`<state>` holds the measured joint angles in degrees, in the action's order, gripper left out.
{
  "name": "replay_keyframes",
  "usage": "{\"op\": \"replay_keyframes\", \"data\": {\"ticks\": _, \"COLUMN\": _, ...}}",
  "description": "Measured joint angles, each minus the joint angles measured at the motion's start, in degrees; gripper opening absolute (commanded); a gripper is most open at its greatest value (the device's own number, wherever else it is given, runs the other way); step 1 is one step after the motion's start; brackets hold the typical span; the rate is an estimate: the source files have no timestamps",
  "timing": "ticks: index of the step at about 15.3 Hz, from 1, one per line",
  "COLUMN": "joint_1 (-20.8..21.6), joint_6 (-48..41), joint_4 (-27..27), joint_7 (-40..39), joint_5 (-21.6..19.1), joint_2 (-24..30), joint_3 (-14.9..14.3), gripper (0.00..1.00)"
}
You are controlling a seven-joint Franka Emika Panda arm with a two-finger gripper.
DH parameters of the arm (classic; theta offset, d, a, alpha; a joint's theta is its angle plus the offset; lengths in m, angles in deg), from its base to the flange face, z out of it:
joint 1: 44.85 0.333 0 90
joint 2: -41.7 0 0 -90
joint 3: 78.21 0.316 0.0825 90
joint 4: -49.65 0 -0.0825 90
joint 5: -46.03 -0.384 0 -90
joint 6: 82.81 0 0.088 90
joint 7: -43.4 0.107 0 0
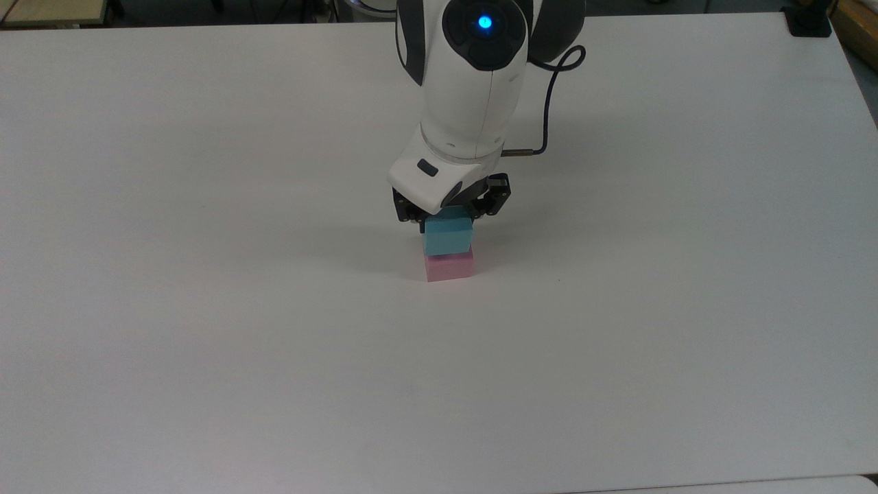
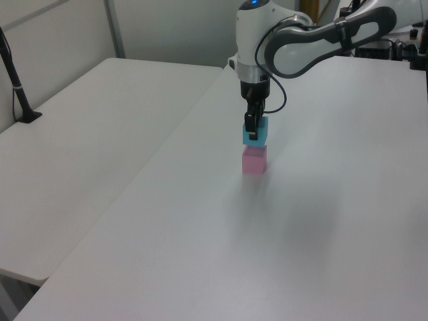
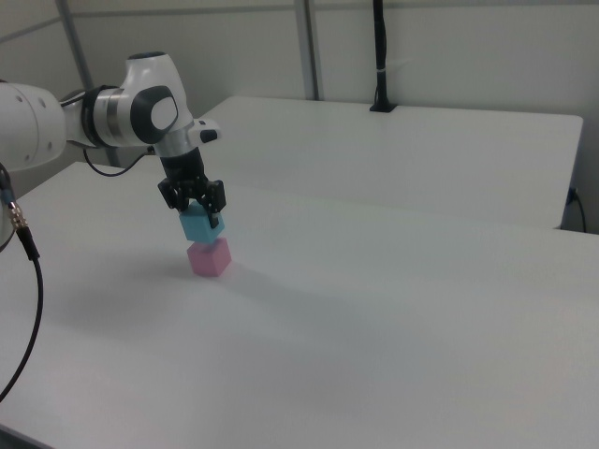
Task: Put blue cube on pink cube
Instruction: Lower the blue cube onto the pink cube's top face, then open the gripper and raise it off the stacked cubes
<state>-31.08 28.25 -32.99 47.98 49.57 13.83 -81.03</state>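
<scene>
The pink cube point(image 1: 449, 267) point(image 2: 254, 161) point(image 3: 208, 257) rests on the white table point(image 1: 206, 309) near its middle. Directly above it sits the blue cube point(image 1: 447, 237) point(image 2: 255, 133) point(image 3: 197, 225), its underside at or just over the pink cube's top; I cannot tell whether they touch. My gripper point(image 1: 449, 213) point(image 2: 251, 127) point(image 3: 195, 208) comes down from above and is shut on the blue cube, its black fingers against two opposite sides.
A second white table point(image 2: 100, 114) point(image 3: 421, 150) adjoins this one. A black post point(image 2: 17, 87) point(image 3: 379, 56) stands clamped at its far edge. A dark cable point(image 1: 549, 103) hangs from the arm's wrist. A black clamp point(image 1: 809, 20) sits at the top view's upper right corner.
</scene>
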Motion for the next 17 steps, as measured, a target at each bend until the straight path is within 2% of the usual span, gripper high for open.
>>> {"op": "replay_keyframes", "data": {"ticks": 4, "joint_1": 0.01, "joint_6": 0.00, "joint_4": 0.00, "joint_7": 0.01, "joint_5": 0.00, "joint_2": -0.78, "joint_3": 0.00, "gripper": 0.26}}
{"op": "replay_keyframes", "data": {"ticks": 10, "joint_1": 0.31, "joint_6": 1.32, "joint_4": 0.00, "joint_7": 0.68, "joint_5": 0.00, "joint_2": -1.93, "joint_3": 0.04, "gripper": 0.66}}
{"op": "replay_keyframes", "data": {"ticks": 13, "joint_1": 1.02, "joint_6": 1.85, "joint_4": 0.01, "joint_7": 1.36, "joint_5": 0.00, "joint_2": -2.55, "joint_3": 0.05, "gripper": 0.94}}
{"op": "replay_keyframes", "data": {"ticks": 15, "joint_1": 1.08, "joint_6": 1.88, "joint_4": 0.01, "joint_7": 1.39, "joint_5": 0.01, "joint_2": -2.65, "joint_3": 0.05, "gripper": 1.00}}
{"op": "replay_keyframes", "data": {"ticks": 17, "joint_1": 1.08, "joint_6": 1.88, "joint_4": 0.02, "joint_7": 1.39, "joint_5": 0.01, "joint_2": -2.65, "joint_3": 0.04, "gripper": 1.00}}
